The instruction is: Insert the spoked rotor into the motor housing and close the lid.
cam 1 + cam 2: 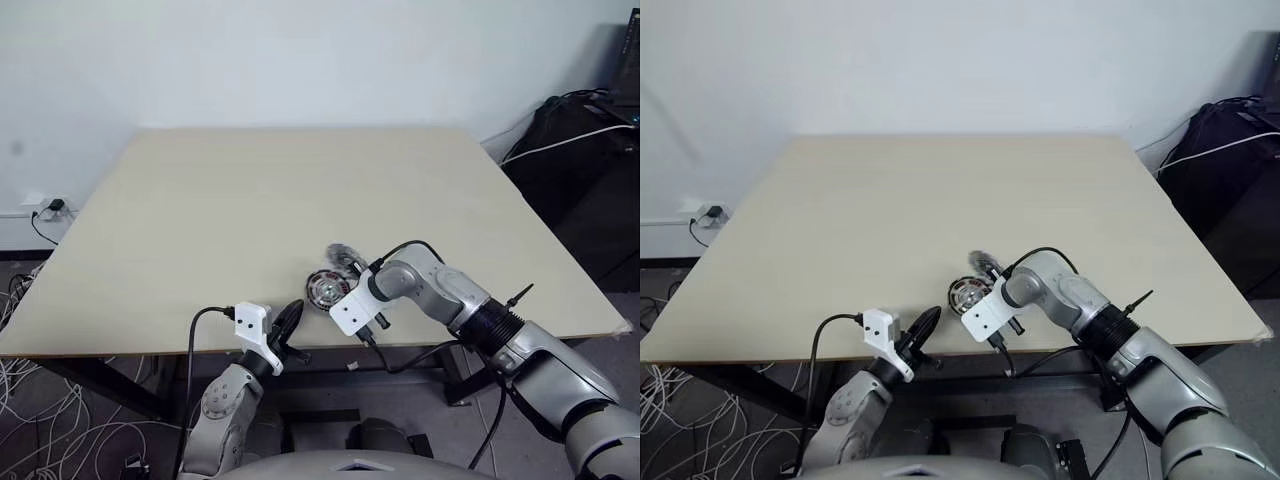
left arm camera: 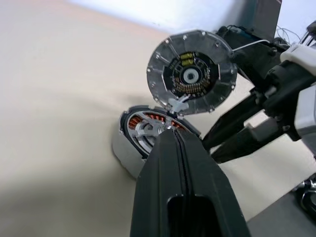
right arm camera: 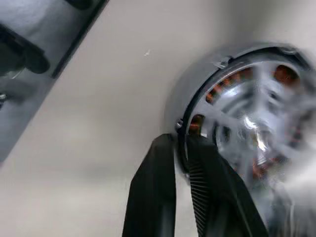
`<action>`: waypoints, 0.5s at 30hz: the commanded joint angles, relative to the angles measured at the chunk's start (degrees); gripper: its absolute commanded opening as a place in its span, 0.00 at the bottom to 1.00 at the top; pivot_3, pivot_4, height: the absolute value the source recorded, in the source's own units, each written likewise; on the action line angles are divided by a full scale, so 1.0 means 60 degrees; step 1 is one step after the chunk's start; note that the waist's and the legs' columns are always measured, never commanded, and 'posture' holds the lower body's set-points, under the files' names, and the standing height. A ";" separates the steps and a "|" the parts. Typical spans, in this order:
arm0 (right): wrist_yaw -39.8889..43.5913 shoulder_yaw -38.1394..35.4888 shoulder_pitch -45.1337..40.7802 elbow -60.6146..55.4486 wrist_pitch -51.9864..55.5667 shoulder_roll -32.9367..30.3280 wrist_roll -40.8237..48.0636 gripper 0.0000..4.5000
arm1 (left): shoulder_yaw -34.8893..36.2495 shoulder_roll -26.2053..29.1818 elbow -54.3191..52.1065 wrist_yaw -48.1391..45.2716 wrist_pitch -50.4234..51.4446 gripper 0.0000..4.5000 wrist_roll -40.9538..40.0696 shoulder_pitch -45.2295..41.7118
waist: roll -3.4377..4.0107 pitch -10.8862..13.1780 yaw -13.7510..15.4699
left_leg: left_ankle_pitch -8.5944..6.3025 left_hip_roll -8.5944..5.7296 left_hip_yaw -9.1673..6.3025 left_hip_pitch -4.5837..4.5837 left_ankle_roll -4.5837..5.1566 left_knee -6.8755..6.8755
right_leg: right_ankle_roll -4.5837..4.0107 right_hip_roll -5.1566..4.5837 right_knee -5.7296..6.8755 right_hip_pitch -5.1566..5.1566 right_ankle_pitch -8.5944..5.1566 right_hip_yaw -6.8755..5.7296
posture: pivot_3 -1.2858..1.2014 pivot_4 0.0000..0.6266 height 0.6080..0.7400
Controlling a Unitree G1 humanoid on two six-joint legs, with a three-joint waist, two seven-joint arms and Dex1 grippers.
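Note:
The round silver motor housing (image 1: 324, 289) lies near the table's front edge. Its hinged lid (image 2: 190, 74) stands open and upright behind it, showing a circuit board. The spoked rotor (image 2: 146, 130) sits inside the housing, ringed by copper windings. My right gripper (image 3: 180, 144) points steeply down at the housing's near rim. Its two black fingers (image 2: 232, 129) are pinched together with the housing wall (image 3: 183, 111) between them. My left gripper (image 1: 289, 321) is shut and empty, level at the front edge, just short of the housing.
The beige table (image 1: 250, 200) is bare apart from the motor. Dark bags and cables (image 1: 570, 140) stand past its right side. A wall socket with cords (image 1: 50, 210) is at the left, and loose cables lie on the floor.

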 commanded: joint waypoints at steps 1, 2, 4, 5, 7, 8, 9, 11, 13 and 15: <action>0.0031 -0.0253 -0.0136 -0.0057 -0.0109 -0.0059 -0.0068 0.02 | -0.0141 -0.0090 -0.0483 0.0043 0.0014 0.00 -0.0065 -0.0114 | 0.0000 0.0000 -0.0007 | 0.0000 0.0001 0.0000 -0.0001 0.0000 0.0000 | 0.0000 -0.0002 0.0000 -0.0001 0.0000 -0.0001 | 0.52 0.00 1.00; 0.0033 -0.0256 -0.0136 -0.0053 -0.0126 -0.0067 -0.0079 0.02 | -0.0149 -0.0101 -0.0480 0.0056 0.0027 0.00 -0.0061 -0.0131 | 0.0000 0.0000 -0.0009 | 0.0000 0.0001 0.0000 0.0000 0.0000 -0.0001 | 0.0000 -0.0001 0.0001 -0.0001 0.0000 -0.0001 | 0.52 0.00 1.00; 0.0036 -0.0244 -0.0142 -0.0042 -0.0171 -0.0085 -0.0124 0.02 | -0.0170 -0.0121 -0.0481 0.0087 0.0055 0.00 -0.0054 -0.0161 | 0.0000 0.0000 0.0001 | 0.0000 0.0003 -0.0002 0.0000 0.0000 0.0000 | 0.0000 0.0000 0.0001 0.0000 0.0000 -0.0005 | 0.52 0.00 1.00; 0.0031 -0.0237 -0.0149 -0.0035 -0.0194 -0.0088 -0.0152 0.02 | -0.0181 -0.0129 -0.0491 0.0102 0.0073 0.00 -0.0051 -0.0173 | 0.0000 0.0000 0.0002 | 0.0000 0.0003 -0.0002 0.0000 0.0000 0.0000 | 0.0000 0.0001 0.0001 0.0000 0.0000 -0.0005 | 0.52 0.00 1.00; 0.0002 -0.0194 -0.0191 -0.0011 -0.0316 -0.0119 -0.0251 0.02 | -0.0199 -0.0146 -0.0522 0.0139 0.0123 0.00 -0.0044 -0.0195 | 0.0000 0.0000 0.0000 | 0.0001 0.0002 -0.0002 0.0000 0.0000 0.0000 | 0.0000 0.0003 0.0003 0.0000 0.0000 -0.0004 | 0.52 0.00 1.00; 0.0012 -0.0187 -0.0202 0.0000 -0.0350 -0.0130 -0.0281 0.02 | -0.0209 -0.0152 -0.0539 0.0157 0.0146 0.00 -0.0040 -0.0202 | 0.0000 0.0000 0.0001 | 0.0000 0.0002 -0.0001 0.0000 0.0000 0.0000 | 0.0000 0.0007 0.0003 0.0000 0.0000 -0.0004 | 0.52 0.00 1.00; -0.0047 -0.0180 -0.0232 0.0012 -0.0454 -0.0158 -0.0366 0.02 | -0.0221 -0.0158 -0.0568 0.0182 0.0176 0.00 -0.0036 -0.0208 | 0.0000 0.0000 0.0002 | 0.0001 0.0001 -0.0001 0.0000 0.0000 0.0000 | 0.0001 0.0013 0.0003 0.0000 0.0000 -0.0004 | 0.52 0.00 1.00; -0.0046 -0.0204 -0.0286 -0.0003 -0.0589 -0.0213 -0.0469 0.02 | -0.0249 -0.0162 -0.0640 0.0238 0.0238 0.00 -0.0034 -0.0209 | 0.0000 0.0000 0.0006 | 0.0000 0.0001 -0.0001 0.0000 0.0000 0.0001 | 0.0000 0.0013 0.0003 0.0000 0.0000 -0.0004 | 0.52 0.00 1.00; 0.0070 -0.0297 -0.0272 -0.0083 -0.0567 -0.0219 -0.0394 0.02 | -0.0276 -0.0155 -0.0706 0.0285 0.0291 0.00 -0.0039 -0.0209 | 0.0000 0.0000 0.0012 | 0.0001 0.0000 -0.0001 -0.0001 0.0000 0.0001 | 0.0000 0.0013 0.0003 0.0000 0.0000 -0.0004 | 0.52 0.00 1.00; 0.0243 -0.0386 -0.0241 -0.0219 -0.0493 -0.0266 -0.0280 0.02 | -0.0296 -0.0146 -0.0779 0.0314 0.0358 0.00 -0.0046 -0.0208 | 0.0000 0.0000 0.0025 | 0.0001 -0.0001 -0.0001 -0.0001 0.0000 0.0001 | 0.0000 0.0013 0.0002 0.0001 0.0000 -0.0003 | 0.52 0.00 1.00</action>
